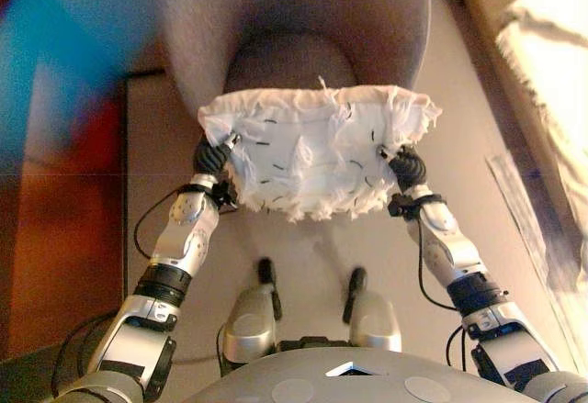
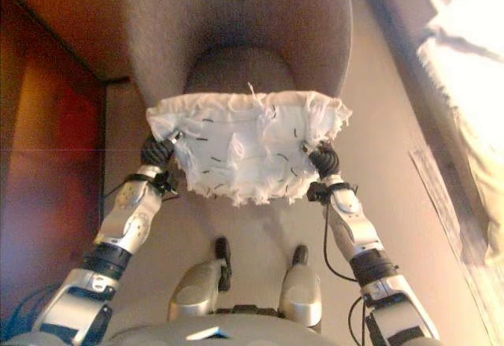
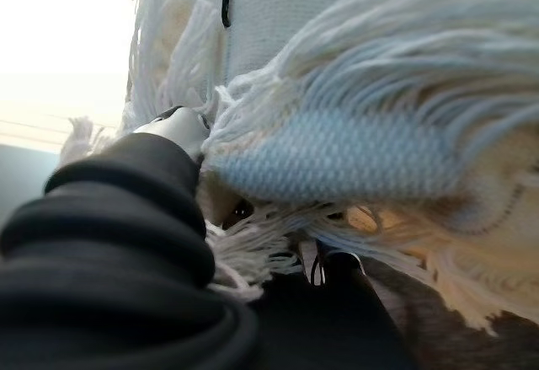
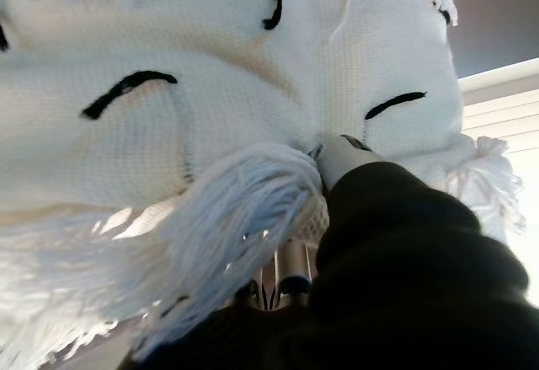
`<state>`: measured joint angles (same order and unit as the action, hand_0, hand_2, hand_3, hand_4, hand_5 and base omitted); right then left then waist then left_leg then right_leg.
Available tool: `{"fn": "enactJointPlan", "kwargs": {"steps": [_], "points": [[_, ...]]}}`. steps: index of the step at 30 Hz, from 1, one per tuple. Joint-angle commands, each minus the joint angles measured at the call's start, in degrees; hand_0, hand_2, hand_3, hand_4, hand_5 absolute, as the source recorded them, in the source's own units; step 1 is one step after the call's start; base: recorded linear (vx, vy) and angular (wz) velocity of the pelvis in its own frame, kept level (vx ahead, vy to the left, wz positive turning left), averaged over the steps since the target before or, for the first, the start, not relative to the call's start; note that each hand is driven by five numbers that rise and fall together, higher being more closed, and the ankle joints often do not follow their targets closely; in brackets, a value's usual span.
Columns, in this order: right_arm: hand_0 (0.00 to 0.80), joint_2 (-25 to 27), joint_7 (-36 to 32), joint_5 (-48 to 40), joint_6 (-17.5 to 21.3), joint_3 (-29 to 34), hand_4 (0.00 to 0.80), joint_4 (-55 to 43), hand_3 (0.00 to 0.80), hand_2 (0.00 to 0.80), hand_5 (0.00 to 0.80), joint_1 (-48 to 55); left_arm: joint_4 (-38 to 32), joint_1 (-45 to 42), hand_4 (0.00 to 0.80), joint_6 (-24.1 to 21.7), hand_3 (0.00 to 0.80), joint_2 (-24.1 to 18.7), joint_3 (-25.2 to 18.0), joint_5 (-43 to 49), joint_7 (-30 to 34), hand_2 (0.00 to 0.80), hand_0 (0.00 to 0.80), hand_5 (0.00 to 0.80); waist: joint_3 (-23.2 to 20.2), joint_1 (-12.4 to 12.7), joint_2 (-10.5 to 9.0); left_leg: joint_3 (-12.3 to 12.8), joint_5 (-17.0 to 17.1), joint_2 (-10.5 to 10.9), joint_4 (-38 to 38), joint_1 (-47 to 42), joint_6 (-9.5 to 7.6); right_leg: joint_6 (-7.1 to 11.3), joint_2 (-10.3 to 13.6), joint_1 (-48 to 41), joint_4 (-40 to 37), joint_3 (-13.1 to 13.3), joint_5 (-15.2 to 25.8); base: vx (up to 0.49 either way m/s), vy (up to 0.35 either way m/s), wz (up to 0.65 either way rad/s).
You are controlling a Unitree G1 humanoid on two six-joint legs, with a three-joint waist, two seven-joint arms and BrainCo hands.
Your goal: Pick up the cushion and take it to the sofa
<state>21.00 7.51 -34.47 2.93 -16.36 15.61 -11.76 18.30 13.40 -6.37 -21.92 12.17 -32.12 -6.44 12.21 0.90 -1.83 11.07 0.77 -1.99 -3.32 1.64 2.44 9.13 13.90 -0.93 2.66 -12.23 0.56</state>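
Observation:
I hold a white knitted cushion (image 1: pixel 312 155) with fringed edges and short black stitches between both hands, above the floor and just in front of a grey upholstered seat (image 1: pixel 285 17). My left hand (image 1: pixel 213 157) grips its left edge and my right hand (image 1: pixel 406 166) its right edge. In the right wrist view the thumb (image 4: pixel 345 155) presses on the cushion (image 4: pixel 168 75), with the fingers hidden under the fringe. In the left wrist view the thumb (image 3: pixel 181 126) lies against the cushion (image 3: pixel 354 67), with the fingers underneath.
The grey seat has a tall curved back and stands straight ahead on a beige floor (image 1: pixel 303 256). A reddish wooden panel (image 1: pixel 64 192) runs along the left. A pale fringed cloth (image 1: pixel 551 72) lies at the right.

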Motion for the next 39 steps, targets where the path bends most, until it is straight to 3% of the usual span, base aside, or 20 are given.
{"fn": "enactJointPlan", "kwargs": {"steps": [1,6,7,8,9,10,12,16,20,23,25,27,29,32,34,36,39], "points": [[0.800,-1.21,0.61,0.11,1.86,0.78,0.800,-4.11,0.800,0.800,0.800,-1.51,-2.94,1.08,0.800,-1.70,0.800,0.42,-1.67,1.53,0.36,0.800,0.800,0.800,-8.56,0.73,-0.31,-2.15,-3.30,1.18,1.14,-2.35,-1.08,0.95,0.08,0.58,-0.50,0.27,2.25,0.141,0.102,0.00],[0.800,-2.07,-0.40,0.61,0.79,0.98,0.800,-2.84,0.800,0.800,0.800,-0.63,-2.41,1.37,0.800,0.57,0.800,0.10,-2.47,2.67,1.97,0.800,0.800,0.800,-10.16,0.61,-0.53,-1.97,-5.60,2.66,-0.05,-4.32,-3.10,0.78,2.28,-0.28,5.22,1.61,2.42,0.129,0.125,-0.01],[0.800,-2.41,-0.58,0.70,1.07,1.00,0.800,-2.26,0.800,0.800,0.800,-0.43,-1.93,1.87,0.800,0.88,0.800,-0.20,-2.11,2.82,2.35,0.800,0.800,0.800,-10.00,0.33,-0.56,-2.31,-6.16,3.22,-0.55,-4.60,-4.03,0.67,3.29,0.70,10.60,2.44,4.01,0.076,0.154,0.03],[0.800,-2.38,-0.40,0.43,1.25,0.80,0.800,-2.23,0.800,0.800,0.800,-0.18,-1.59,2.59,0.800,1.24,0.800,-0.92,-1.63,2.67,2.63,0.800,0.800,0.800,-9.46,-0.12,-0.36,-2.79,-6.78,3.71,-1.09,-4.96,-5.06,0.27,3.96,3.04,17.92,3.89,5.51,0.063,0.150,0.07],[0.800,-2.32,-0.35,0.20,1.23,0.71,0.800,-2.21,0.800,0.800,0.800,-0.15,-1.47,2.84,0.800,1.36,0.800,-1.15,-1.49,2.53,2.67,0.800,0.800,0.800,-9.53,-0.22,-0.20,-2.84,-6.80,3.69,-1.17,-4.84,-5.24,0.05,3.97,4.07,19.44,4.32,6.21,0.060,0.172,0.17],[0.800,-2.04,-0.06,-1.15,1.43,0.01,0.800,-1.76,0.800,0.800,0.800,-0.07,-0.05,3.99,0.800,1.17,0.800,-2.08,-0.82,1.12,3.38,0.800,0.800,0.800,-8.69,-1.05,0.44,-3.13,-7.46,3.79,-1.85,-5.50,-5.82,-0.87,3.83,7.62,27.65,7.02,7.73,0.059,0.134,0.27],[0.800,-1.65,-0.73,-1.87,1.57,-0.67,0.800,-0.78,0.800,0.800,0.800,-0.27,1.53,5.23,0.800,0.63,0.800,-2.28,-0.15,-0.18,4.11,0.800,0.800,0.800,-8.16,-2.12,0.64,-3.73,-7.95,4.25,-2.16,-6.33,-5.81,-1.08,2.41,10.26,29.32,9.55,9.73,0.100,0.094,0.29],[0.800,-0.04,-2.61,-1.73,1.15,-0.24,0.800,0.32,0.800,0.800,0.800,0.63,2.24,6.53,0.800,1.17,0.800,-1.45,1.65,-0.28,2.76,0.800,0.800,0.800,-8.10,-4.48,-1.03,-4.73,-9.56,6.11,-2.77,-8.31,-5.74,0.49,-1.15,11.33,15.47,11.53,12.09,0.245,-0.073,0.25],[0.800,1.99,-4.64,-4.01,0.91,1.17,0.800,0.86,0.800,0.800,0.800,1.41,3.13,6.68,0.800,1.09,0.800,-1.26,3.11,0.70,2.50,0.800,0.800,0.800,-7.71,-6.71,-3.19,-7.03,-14.04,7.54,-6.05,-10.73,-5.62,2.96,-4.24,13.52,-1.03,13.48,12.10,0.375,-0.140,0.24],[0.800,2.74,-6.30,-5.68,-0.14,1.97,0.800,1.94,0.800,0.800,0.800,0.86,3.46,6.14,0.800,1.29,0.800,-1.09,2.76,2.19,3.00,0.800,0.800,0.800,-7.49,-7.43,-3.28,-7.17,-16.70,7.36,-6.78,-14.15,-5.87,3.08,-5.84,16.31,-2.46,11.91,12.92,0.464,-0.118,0.36],[0.800,2.38,-7.85,-5.27,-0.71,2.25,0.800,2.12,0.800,0.800,0.800,1.01,3.11,5.22,0.800,1.48,0.800,-0.98,1.63,2.93,2.96,0.800,0.800,0.800,-7.89,-7.26,-3.65,-6.53,-18.32,7.72,-7.94,-15.23,-6.30,2.67,-5.43,16.25,-0.93,10.04,12.84,0.486,-0.142,0.23],[0.800,1.92,-8.79,-4.57,-0.81,1.90,0.800,2.21,0.800,0.800,0.800,0.93,2.53,4.15,0.800,1.23,0.800,-0.71,0.47,3.02,2.78,0.800,0.800,0.800,-8.86,-7.21,-3.59,-5.14,-17.52,7.29,-10.22,-15.50,-5.79,1.81,-5.44,14.40,-1.04,8.28,11.64,0.449,-0.131,-0.02],[0.800,1.66,-8.55,-4.39,-1.49,1.41,0.800,1.61,0.800,0.800,0.800,0.90,1.74,2.84,0.800,1.11,0.800,-0.51,-0.47,2.67,2.78,0.800,0.800,0.800,-10.07,-7.89,-2.81,-3.48,-15.07,5.55,-13.03,-16.42,-4.13,0.55,-6.24,13.98,1.46,8.80,10.26,0.443,-0.111,-0.35],[0.800,1.81,-9.32,-4.61,-1.99,0.44,0.800,0.78,0.800,0.800,0.800,0.76,1.37,2.11,0.800,0.75,0.800,-0.70,-1.28,2.51,2.19,0.800,0.800,0.800,-11.50,-9.10,-1.61,-1.35,-4.56,1.01,-20.56,-15.61,0.16,-2.30,-8.51,11.64,3.67,10.57,7.05,0.404,-0.178,-0.07],[0.800,2.78,-10.42,-4.35,-2.24,0.42,0.800,0.51,0.800,0.800,0.800,0.63,1.36,2.50,0.800,0.15,0.800,-0.83,-1.37,1.78,1.73,0.800,0.800,0.800,-11.81,-9.34,-2.11,-1.20,0.89,-1.06,-31.34,-11.45,2.16,-4.24,-9.33,8.63,2.65,11.63,5.71,0.402,-0.224,-0.05],[0.800,3.92,-10.67,-4.95,-2.04,0.34,0.800,0.59,0.800,0.800,0.800,0.68,0.67,2.79,0.800,0.49,0.800,-0.29,-1.69,1.77,1.30,0.800,0.800,0.800,-11.62,-8.90,-3.23,-1.80,1.29,-2.12,-40.83,-4.67,1.81,-5.99,-9.28,5.88,2.15,12.71,4.45,0.328,-0.165,-0.21],[0.800,3.95,-10.96,-5.63,-1.01,0.10,0.800,1.22,0.800,0.800,0.800,0.73,0.75,3.22,0.800,0.47,0.800,0.42,-1.72,0.93,1.42,0.800,0.800,0.800,-10.40,-7.87,-3.92,-2.21,-0.55,-4.09,-41.56,1.57,0.39,-7.06,-9.56,2.79,2.05,12.35,2.82,0.241,-0.062,-0.22]]}}
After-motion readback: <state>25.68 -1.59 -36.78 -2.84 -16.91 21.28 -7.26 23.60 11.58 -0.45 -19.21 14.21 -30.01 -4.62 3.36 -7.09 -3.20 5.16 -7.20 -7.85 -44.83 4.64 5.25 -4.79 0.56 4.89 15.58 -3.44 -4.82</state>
